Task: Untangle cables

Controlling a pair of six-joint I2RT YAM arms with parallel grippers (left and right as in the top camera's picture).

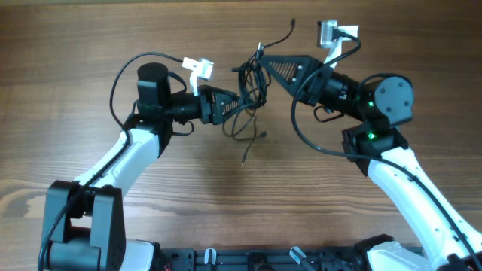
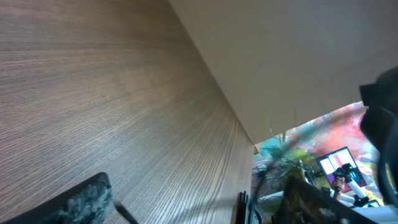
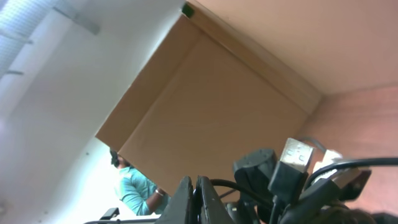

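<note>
Knot of cables [image 1: 252, 89] hangs well above counter [image 1: 90, 45], long axis far-to-near, tails trailing near side; right end effector [image 1: 261, 62] at knot's far edge, narrow, prob pinching a strand; left end effector [image 1: 239, 100] touching knot's left edge, wide open.

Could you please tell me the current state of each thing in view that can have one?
cables: bunched in a knot between the two grippers, loose ends trailing towards the table.
right gripper: shut on the cables, fingers pressed together.
left gripper: tip at the knot; it is wide open.
USB plug: not plugged into anything, its metal end bare.
</note>
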